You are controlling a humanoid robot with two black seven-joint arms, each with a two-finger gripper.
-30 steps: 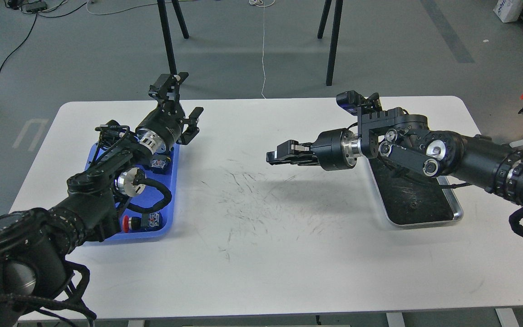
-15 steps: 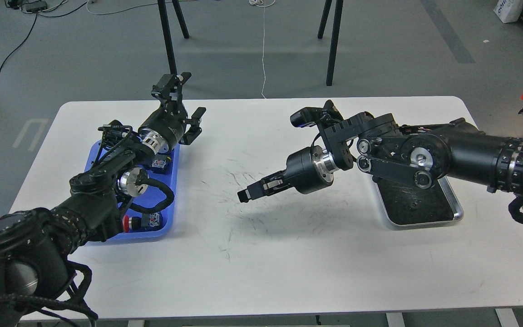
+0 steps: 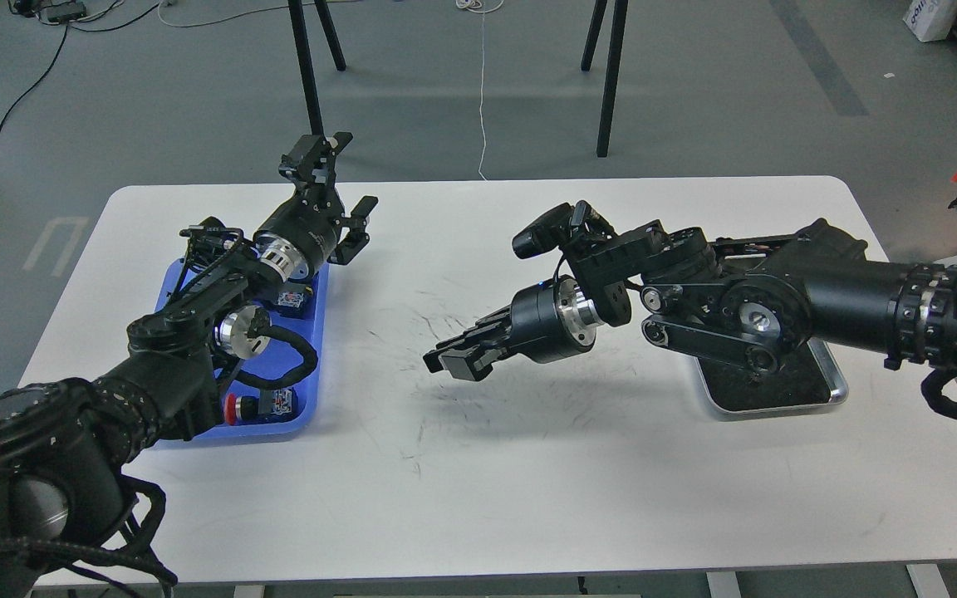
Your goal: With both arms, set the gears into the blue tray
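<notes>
Gears: none could be made out w/ certainty; one tiny dark speck on the steel tray [image 3: 829, 397] floor was too small to tell. Blue tray [image 3: 309, 365] sat on the table [image 3: 478, 465] at its left side, holding a red push button [image 3: 232, 407] at its near end. Left arm lay over the blue tray; left hand [image 3: 337, 195] hung past the tray's far end, fingers spread wide, nothing between them. Right hand [image 3: 452, 359] hovered over the table between blue tray & steel tray, closer to the blue one, fingers close together; couldn't tell if it held anything.
</notes>
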